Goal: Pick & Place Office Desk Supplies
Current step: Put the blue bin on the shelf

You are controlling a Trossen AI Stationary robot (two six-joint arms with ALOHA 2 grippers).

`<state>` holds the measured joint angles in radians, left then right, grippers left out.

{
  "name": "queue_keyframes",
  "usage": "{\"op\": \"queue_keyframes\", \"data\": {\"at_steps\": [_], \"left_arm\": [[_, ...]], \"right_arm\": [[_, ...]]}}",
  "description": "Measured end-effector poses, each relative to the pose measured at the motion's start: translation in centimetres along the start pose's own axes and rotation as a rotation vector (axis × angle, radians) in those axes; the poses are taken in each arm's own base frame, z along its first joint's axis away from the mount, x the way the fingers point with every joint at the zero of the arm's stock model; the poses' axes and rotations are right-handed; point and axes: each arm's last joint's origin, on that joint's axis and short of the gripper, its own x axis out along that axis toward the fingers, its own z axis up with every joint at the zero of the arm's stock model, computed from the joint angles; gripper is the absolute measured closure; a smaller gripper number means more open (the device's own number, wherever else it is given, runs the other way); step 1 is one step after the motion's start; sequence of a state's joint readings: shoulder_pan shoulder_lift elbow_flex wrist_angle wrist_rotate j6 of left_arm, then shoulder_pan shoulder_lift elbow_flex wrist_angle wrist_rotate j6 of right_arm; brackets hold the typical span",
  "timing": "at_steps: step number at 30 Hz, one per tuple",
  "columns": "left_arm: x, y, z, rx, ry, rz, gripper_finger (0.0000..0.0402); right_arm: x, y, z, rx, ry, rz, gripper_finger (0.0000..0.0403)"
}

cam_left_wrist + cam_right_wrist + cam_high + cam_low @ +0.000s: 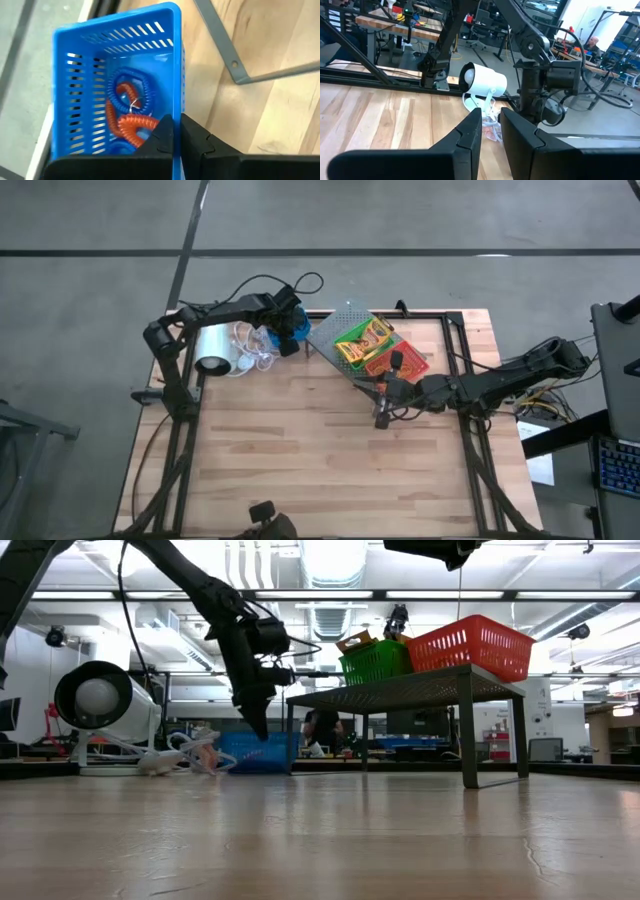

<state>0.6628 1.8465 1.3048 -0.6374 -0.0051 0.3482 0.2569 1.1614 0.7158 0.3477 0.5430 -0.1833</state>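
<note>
A blue slotted bin (120,75) stands near the table's far edge, between the white roll (213,348) and the grey rack (345,320). Inside it lie a red-orange coil band (131,125) and a blue one (125,82). My left gripper (176,145) is shut on the bin's wall; in the low view it comes down onto the bin (262,752). On the rack stand a green bin (375,660) holding a yellow-and-green crayon box (362,338) and a red bin (475,645). My right gripper (490,130) hovers beside the rack, slightly open and holding nothing. My left gripper pinches the blue bin's side wall (176,107), the one facing the table's near half, near its top rim. One finger (160,137) is inside the bin and the other (197,142) outside. The fingers come steeply from above. Whether the bin's bottom is off the table I cannot tell.
The white roll with its loose white cord (185,755) lies just left of the blue bin. The rack's legs (468,730) stand on the table's far right part. Bare wooden tabletop (300,460) fills the near half.
</note>
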Motion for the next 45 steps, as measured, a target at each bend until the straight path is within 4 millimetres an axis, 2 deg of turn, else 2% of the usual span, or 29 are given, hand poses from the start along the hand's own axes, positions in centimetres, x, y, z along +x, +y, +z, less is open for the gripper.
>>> {"op": "queue_keyframes", "data": {"at_steps": [6, 14, 26, 34, 45], "left_arm": [[-2.3, 0.3, 0.4, 0.018, -0.04, 0.047, 0.0392], [-6.7, 0.2, 0.4, 0.022, -0.145, 0.089, 0.0392], [-11.7, -0.2, -0.1, 0.175, -0.274, 0.142, 0.0391], [-13.6, -1.9, 0.3, 0.302, -0.355, 0.137, 0.039], [-15.3, -5.8, 1.7, 0.175, -0.432, 0.039, 0.039]], "right_arm": [[0.0, 0.0, 0.0, 0.0, 0.0, 0.0, 0.0335], [0.0, 0.0, 0.0, 0.0, 0.0, 0.0, 0.0335], [0.0, 0.0, 0.0, 0.0, 0.0, 0.0, 0.0335], [0.0, 0.0, 0.0, 0.0, 0.0, 0.0, 0.0335], [0.0, 0.0, 0.0, 0.0, 0.0, 0.0, 0.0335]]}}
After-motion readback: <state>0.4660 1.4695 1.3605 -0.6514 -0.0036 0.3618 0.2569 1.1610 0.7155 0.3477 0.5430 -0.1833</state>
